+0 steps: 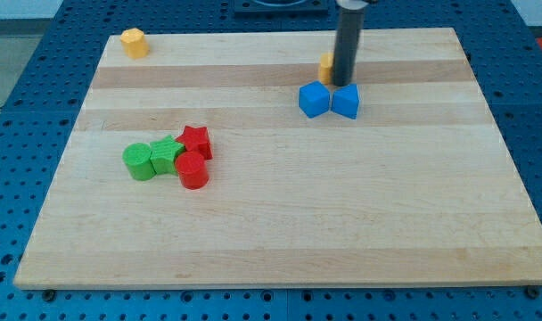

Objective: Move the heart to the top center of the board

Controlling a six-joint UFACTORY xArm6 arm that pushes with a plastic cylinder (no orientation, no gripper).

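Eight blocks sit on the wooden board (280, 223). Two are blue, two are red, two are green or so, and two are yellow.

The dark rod comes down near the view's top, right of the middle. The rod has no jaws to open or shut. Its tip (343, 85) hangs just behind the two blue blocks and touches or nearly touches them. The blue block on the left (314, 99) looks like a cube. The blue block on the right (347, 102) sits right beside it, touching; it is a triangle.

A small yellow block (326, 66) hides partly behind the rod. Another yellow block (134, 42) sits far away at the top left corner.

At the view's left, four blocks huddle together: a green round block (139, 161), a green star block (166, 154), a red star block (196, 141) and a red round block (192, 171).
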